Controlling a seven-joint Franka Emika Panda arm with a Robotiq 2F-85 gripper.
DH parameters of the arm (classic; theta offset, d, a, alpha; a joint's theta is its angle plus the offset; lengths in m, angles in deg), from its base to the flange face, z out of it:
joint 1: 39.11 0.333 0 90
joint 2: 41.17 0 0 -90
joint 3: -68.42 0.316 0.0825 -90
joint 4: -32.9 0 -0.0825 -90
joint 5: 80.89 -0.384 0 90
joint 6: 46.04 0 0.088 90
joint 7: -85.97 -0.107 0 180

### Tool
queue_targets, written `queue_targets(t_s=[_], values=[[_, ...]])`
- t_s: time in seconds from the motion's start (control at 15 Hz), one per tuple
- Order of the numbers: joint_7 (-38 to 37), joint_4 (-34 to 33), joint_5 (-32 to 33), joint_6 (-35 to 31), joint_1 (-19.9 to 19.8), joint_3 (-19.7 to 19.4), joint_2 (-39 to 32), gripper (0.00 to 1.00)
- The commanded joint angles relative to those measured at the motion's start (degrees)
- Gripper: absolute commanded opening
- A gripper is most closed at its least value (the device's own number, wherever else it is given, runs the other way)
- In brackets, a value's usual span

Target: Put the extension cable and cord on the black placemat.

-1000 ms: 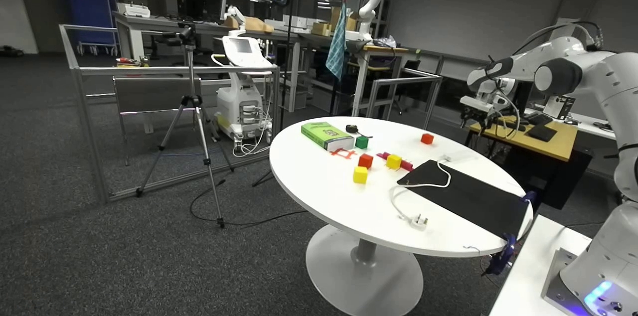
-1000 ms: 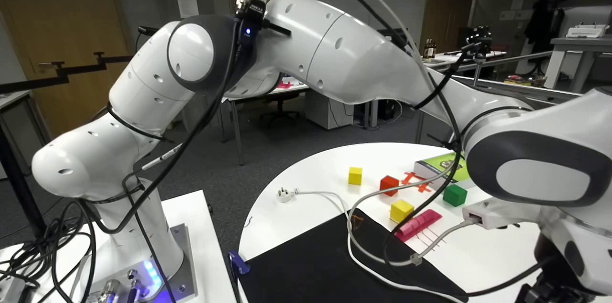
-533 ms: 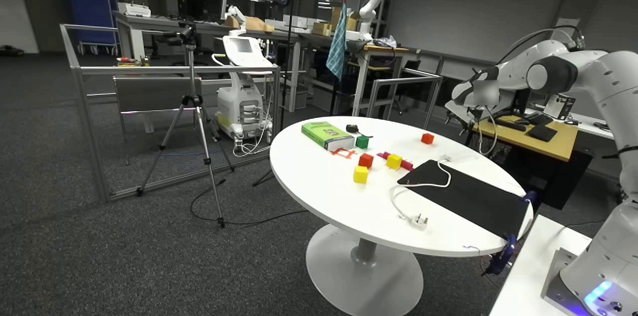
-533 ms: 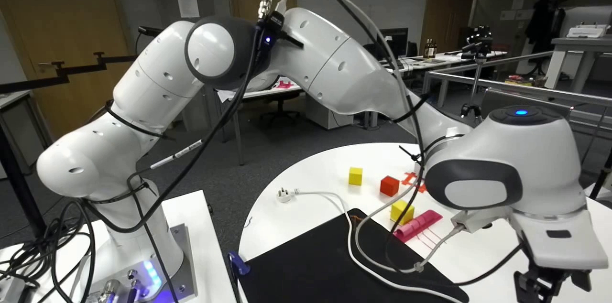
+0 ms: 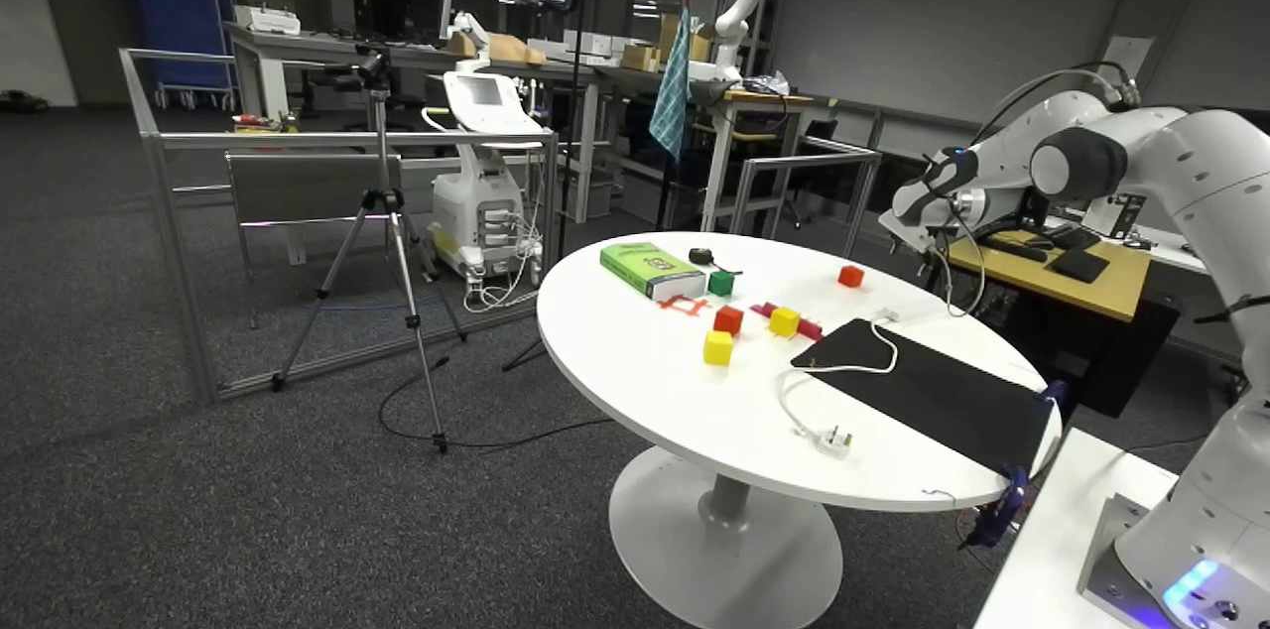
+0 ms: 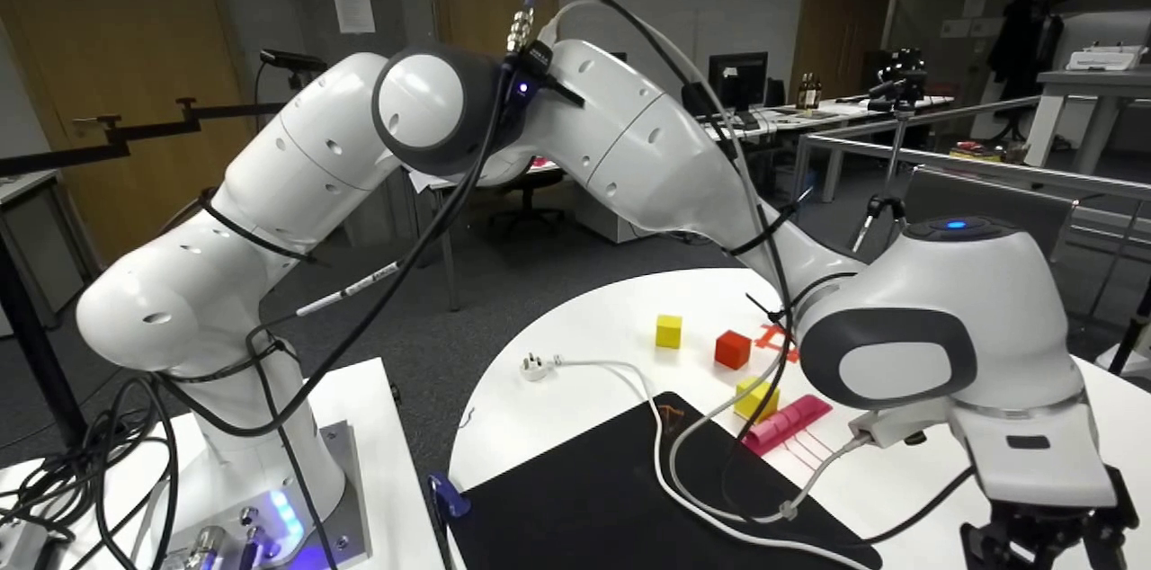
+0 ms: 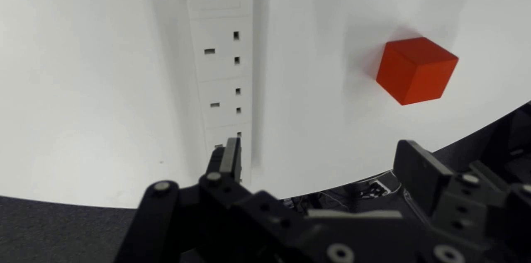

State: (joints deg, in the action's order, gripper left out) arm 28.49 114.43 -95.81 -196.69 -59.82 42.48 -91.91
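The extension cable's white socket block (image 7: 224, 64) lies on the white table in the wrist view; its lower end is partly hidden behind a gripper finger. In an exterior view the block (image 5: 908, 309) sits past the mat's far edge. Its white cord (image 5: 853, 369) crosses a corner of the black placemat (image 5: 943, 401), and the plug (image 5: 833, 442) rests on bare table. The cord (image 6: 661, 462) and mat (image 6: 557, 507) also show in an exterior view. My gripper (image 7: 319, 147) is open and empty above the table, one finger over the block, the other to its right; it also shows low in an exterior view (image 6: 1048, 547).
A red block (image 7: 415, 70) lies right of the socket block, near the round table's edge. Yellow blocks (image 5: 717, 347), another red block (image 5: 727, 319), a green block (image 5: 721, 283), a green book (image 5: 650, 270) and a magenta piece (image 6: 787, 424) are on the table. Blue clamps (image 6: 448, 495) hold the mat's edge.
The arm has lowered, and the hand has swung away from the robot's base and turned, so the gripper shows wider in an exterior view. Cable, mat and blocks have not moved.
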Motion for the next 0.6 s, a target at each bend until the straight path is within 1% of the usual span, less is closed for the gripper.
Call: queue_targets(t_s=[0.0, 0.13, 0.27, 0.53], values=[[-2.7, -5.7, 4.0, 7.7, -1.1, -1.5, -2.1, 1.0], [-3.1, -7.9, 5.3, 11.7, -2.0, -1.3, -2.9, 1.0], [-3.0, -9.8, 5.1, 16.4, -3.6, 0.1, -3.3, 1.0], [-3.7, -13.3, 2.6, 23.4, -7.4, 3.0, -5.7, 1.0]])
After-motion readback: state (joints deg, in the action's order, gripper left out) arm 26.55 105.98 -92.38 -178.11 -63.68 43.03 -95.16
